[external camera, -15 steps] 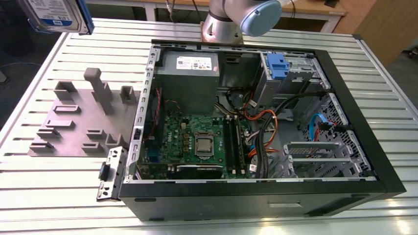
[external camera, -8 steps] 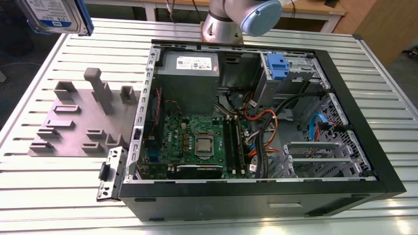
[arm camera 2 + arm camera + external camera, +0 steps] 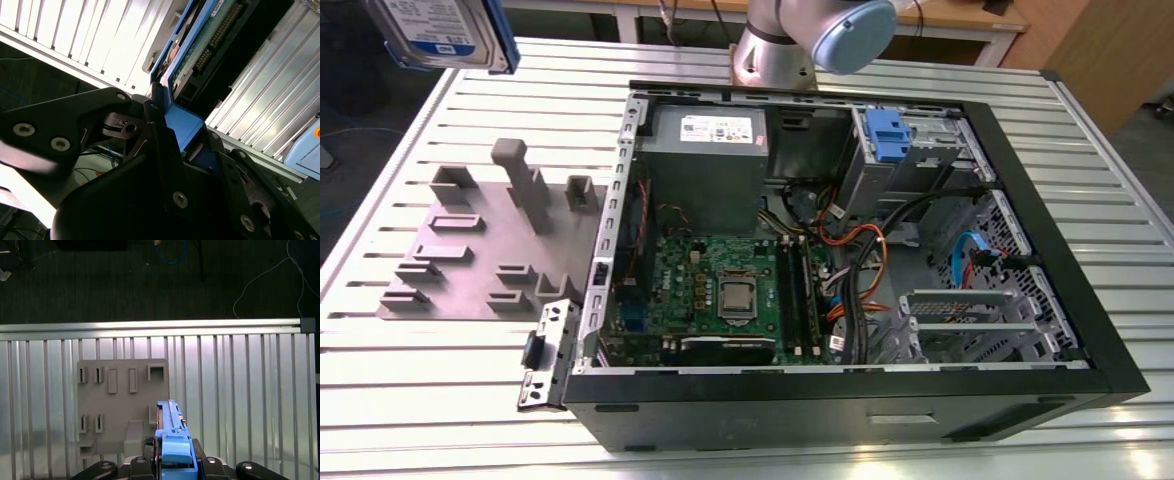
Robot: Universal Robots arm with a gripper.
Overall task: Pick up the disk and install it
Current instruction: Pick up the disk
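The disk (image 3: 434, 35) hangs high over the far corner of the table at the exterior view's left, its white-and-blue label facing the camera and a blue frame along its edge. In the first wrist view the disk (image 3: 172, 432) is seen edge-on, with my gripper (image 3: 174, 462) shut on its blue carrier above the grey holder plate (image 3: 122, 400). The second wrist view shows the disk (image 3: 210, 35) from its green circuit-board side, with the black fingers (image 3: 155, 125) of my gripper (image 3: 170, 117) clamped on the blue frame.
An open computer case (image 3: 1067, 300) lies on the slatted table, with a motherboard, cables and a grey power supply (image 3: 707, 135) inside. A drive cage with a bare blue bracket (image 3: 887, 135) sits at its far side. The grey holder plate (image 3: 494, 240) lies beside the case. The arm's base (image 3: 781, 50) stands behind.
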